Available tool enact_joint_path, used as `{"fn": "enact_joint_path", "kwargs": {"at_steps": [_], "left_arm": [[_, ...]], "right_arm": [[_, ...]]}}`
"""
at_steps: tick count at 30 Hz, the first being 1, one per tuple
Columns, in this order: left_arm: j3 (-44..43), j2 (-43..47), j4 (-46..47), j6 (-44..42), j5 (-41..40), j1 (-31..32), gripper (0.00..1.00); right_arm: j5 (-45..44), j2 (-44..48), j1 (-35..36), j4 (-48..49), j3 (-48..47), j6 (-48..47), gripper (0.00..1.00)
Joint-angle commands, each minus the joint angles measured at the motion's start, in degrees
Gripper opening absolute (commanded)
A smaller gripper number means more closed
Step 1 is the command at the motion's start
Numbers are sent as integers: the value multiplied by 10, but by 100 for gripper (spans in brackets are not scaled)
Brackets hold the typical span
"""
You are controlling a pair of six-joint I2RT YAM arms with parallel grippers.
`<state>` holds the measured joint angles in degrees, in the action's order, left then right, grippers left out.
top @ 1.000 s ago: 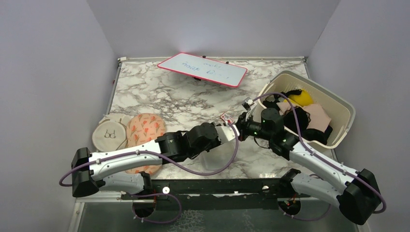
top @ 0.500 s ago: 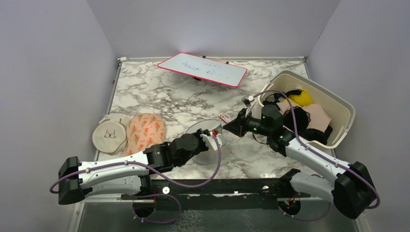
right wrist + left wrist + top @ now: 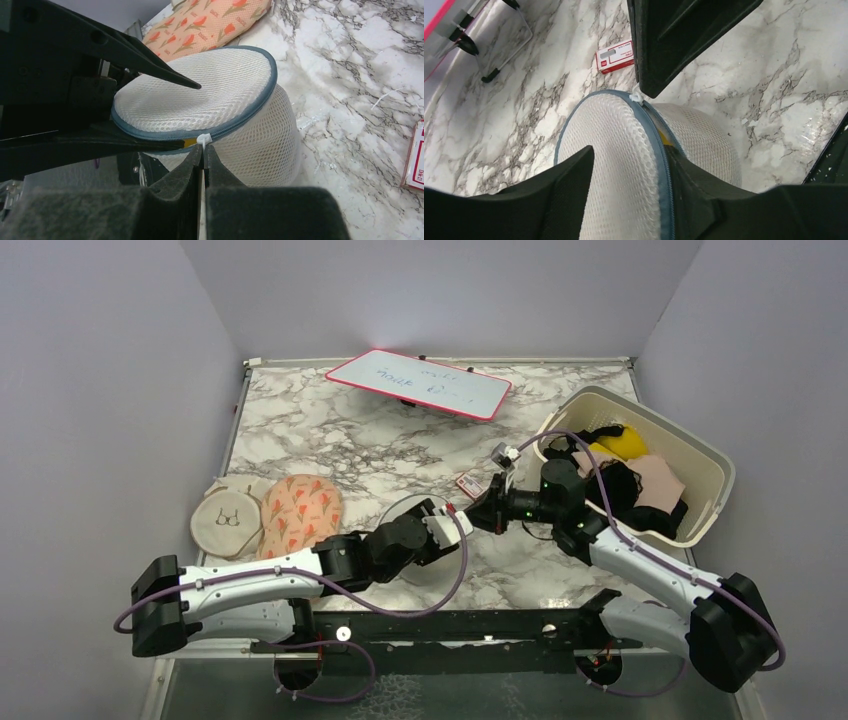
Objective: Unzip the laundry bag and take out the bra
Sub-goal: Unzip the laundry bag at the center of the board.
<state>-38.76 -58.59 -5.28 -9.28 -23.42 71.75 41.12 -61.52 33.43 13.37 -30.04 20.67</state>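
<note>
White mesh fills the space between my left fingers point(image 3: 549, 200); my left gripper point(image 3: 631, 160) stands parted wide, one finger lying over the flat round top of the laundry bag point(image 3: 200, 95) and the other reaching under its rim, and I cannot tell whether either touches the mesh; my right gripper point(image 3: 204, 150) is pinched tight on the small white zipper pull point(image 3: 202, 139), which sits on the grey-blue trim right at my right fingertips; the bag stands on the marble table point(image 3: 350, 60) directly between my two grippers; beside the pull the trim is split apart, and in that gap a sliver of mustard yellow, the bra point(image 3: 666, 143), shows inside the bag, at the tip of my left gripper's lower finger; a red-and-white card point(image 3: 616, 57) lies flat on the marble beyond the bag from my left gripper, close beside my right gripper; an orange flowered pouch point(image 3: 210, 22) lies past the bag from my right gripper, beyond my left gripper.
</note>
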Motion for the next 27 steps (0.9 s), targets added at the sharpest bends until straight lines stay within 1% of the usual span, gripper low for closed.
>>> {"fn": "enact_joint_path", "kwargs": {"at_steps": [1, 2, 3, 6, 7, 13, 16, 18, 21, 23, 27], "left_arm": [[-52, -27, -59, 34, 0, 2, 47], [-59, -34, -67, 28, -6, 2, 46], [-64, -43, -71, 25, -16, 2, 43], [-76, -61, -76, 12, -31, 1, 32], [-78, -66, -75, 12, -35, 2, 30], [-92, -96, -70, 16, -55, 2, 29], [-100, -105, -66, 15, -58, 2, 18], [-103, -103, -57, 12, -50, 1, 9], [-98, -95, -40, -1, -16, 1, 5], [-93, -88, -32, -7, 10, 2, 0], [-93, -72, -29, -11, 41, 2, 0]], "right_arm": [[28, 13, 3, -13, -11, -21, 1], [29, 15, 3, -15, -12, -21, 1], [29, 18, 4, -19, -11, -21, 1], [30, 25, 4, -28, -12, -22, 1], [31, 27, 5, -31, -13, -23, 1], [21, 35, 12, -60, -20, -29, 1], [17, 37, 14, -70, -24, -31, 1], [10, 37, 15, -75, -26, -31, 1], [-14, 34, 16, -89, -31, -25, 1], [-47, 28, 16, -102, -37, -13, 1], [-62, 18, 16, -105, -37, 4, 1]]}}
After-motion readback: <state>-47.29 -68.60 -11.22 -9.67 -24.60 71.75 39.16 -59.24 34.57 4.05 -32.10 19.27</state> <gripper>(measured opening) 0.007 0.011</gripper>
